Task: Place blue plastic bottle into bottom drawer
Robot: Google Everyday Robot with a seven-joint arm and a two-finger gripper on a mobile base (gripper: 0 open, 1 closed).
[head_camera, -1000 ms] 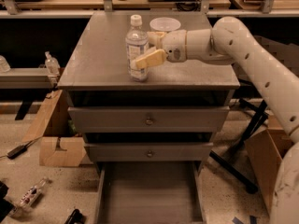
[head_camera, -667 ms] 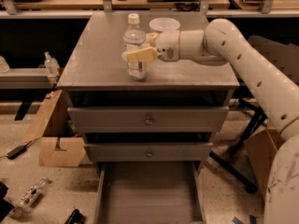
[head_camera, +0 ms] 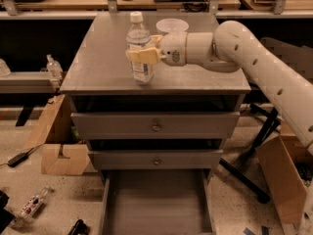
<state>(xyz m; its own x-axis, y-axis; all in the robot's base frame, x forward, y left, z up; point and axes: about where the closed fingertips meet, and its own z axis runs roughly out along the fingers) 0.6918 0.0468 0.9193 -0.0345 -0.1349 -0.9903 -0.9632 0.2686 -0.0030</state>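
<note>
Pale two-finger gripper (head_camera: 142, 56) grasping the clear, white-capped blue plastic bottle (head_camera: 138, 35).
Fingers narrowed onto the upright bottle's middle; the shallow grey bottom drawer (head_camera: 156, 204) stands open far below the gripper.

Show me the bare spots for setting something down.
Free: the left of the cabinet top, from its edge to the blue plastic bottle; the whole bottom drawer. Crowded: back centre, where the gripper, bottle and white bowl cluster.
</note>
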